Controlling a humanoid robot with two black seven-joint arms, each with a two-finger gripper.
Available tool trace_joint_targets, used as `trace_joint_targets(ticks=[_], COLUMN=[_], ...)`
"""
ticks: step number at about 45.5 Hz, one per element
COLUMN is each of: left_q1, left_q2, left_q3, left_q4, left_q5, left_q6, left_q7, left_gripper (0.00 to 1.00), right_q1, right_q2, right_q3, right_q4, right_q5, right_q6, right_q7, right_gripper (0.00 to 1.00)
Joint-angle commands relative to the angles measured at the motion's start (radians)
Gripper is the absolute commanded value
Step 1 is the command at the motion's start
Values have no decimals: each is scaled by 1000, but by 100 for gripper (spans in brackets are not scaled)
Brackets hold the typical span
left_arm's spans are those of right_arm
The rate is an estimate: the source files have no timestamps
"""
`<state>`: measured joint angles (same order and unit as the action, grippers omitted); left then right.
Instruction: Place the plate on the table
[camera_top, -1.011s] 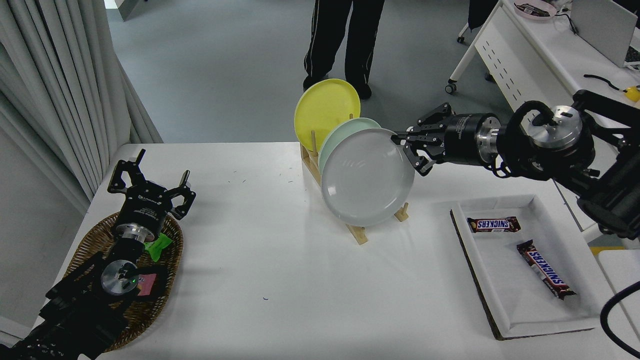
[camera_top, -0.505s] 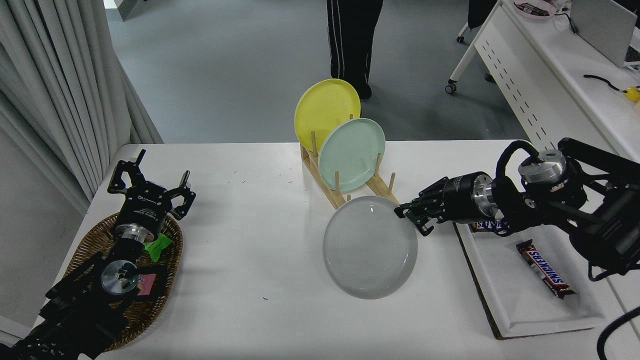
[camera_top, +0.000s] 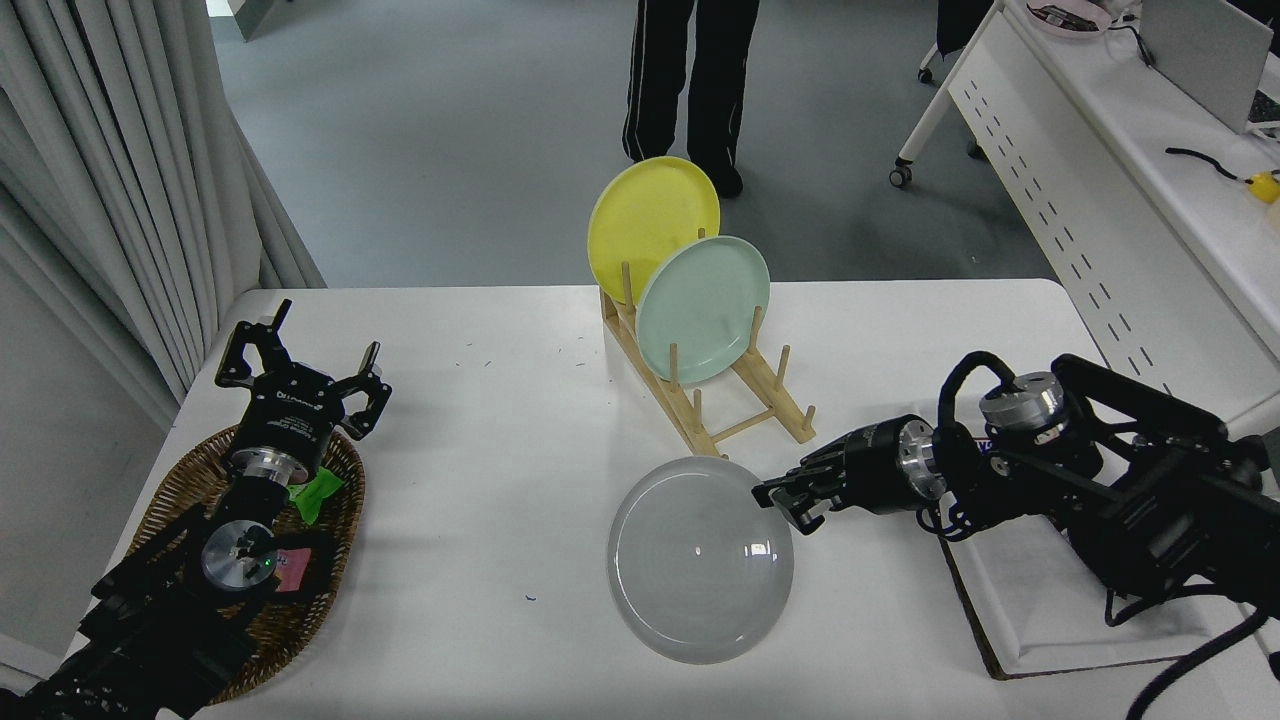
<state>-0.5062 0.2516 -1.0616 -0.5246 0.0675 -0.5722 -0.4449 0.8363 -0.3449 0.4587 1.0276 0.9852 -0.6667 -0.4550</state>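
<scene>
Two black fingers of the right gripper (camera_top: 778, 497) are closing on the right rim of the plate (camera_top: 700, 560), pinching it at its upper right edge. The plate is tilting slightly toward the camera, low over the table (camera_top: 500, 400); whether its near edge is touching the surface is hard to tell from this angle. The right arm is reaching in from the lower right, passing over a white tray (camera_top: 1050, 620) near the table's right edge. Just behind the plate, a wooden rack (camera_top: 740, 400) is holding a mint green plate (camera_top: 703, 308) and a yellow plate (camera_top: 652, 225) upright, its front slots standing bare. The left gripper (camera_top: 300, 375) is resting with its fingers spread at the lower left, over a wicker basket (camera_top: 170, 490). A person's legs (camera_top: 690, 80) are showing beyond the table's far side.
</scene>
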Motion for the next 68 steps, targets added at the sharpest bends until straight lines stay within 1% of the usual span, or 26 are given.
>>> trace_joint_targets(ticks=[1, 8, 15, 30, 68], left_q1=[0, 0, 0, 0, 0], left_q2=[0, 0, 0, 0, 0], left_q3=[0, 0, 0, 0, 0], left_q4=[0, 0, 0, 0, 0], left_q5=[0, 0, 0, 0, 0], left_q6=[0, 0, 0, 0, 0], left_q7=[0, 2, 0, 0, 0], left_gripper=[100, 100, 100, 100, 100], right_q1=[-32, -39, -46, -49, -52], right_q2=[112, 173, 198, 202, 191], right_q3=[21, 18, 20, 14, 15], right_q4=[-147, -219, -222, -222, -227], right_q5=[-56, -89, -91, -91, -129], right_q6=[-1, -4, -4, -5, -7], right_q7=[-2, -5, -11, -31, -44], right_gripper=[0, 0, 0, 0, 0])
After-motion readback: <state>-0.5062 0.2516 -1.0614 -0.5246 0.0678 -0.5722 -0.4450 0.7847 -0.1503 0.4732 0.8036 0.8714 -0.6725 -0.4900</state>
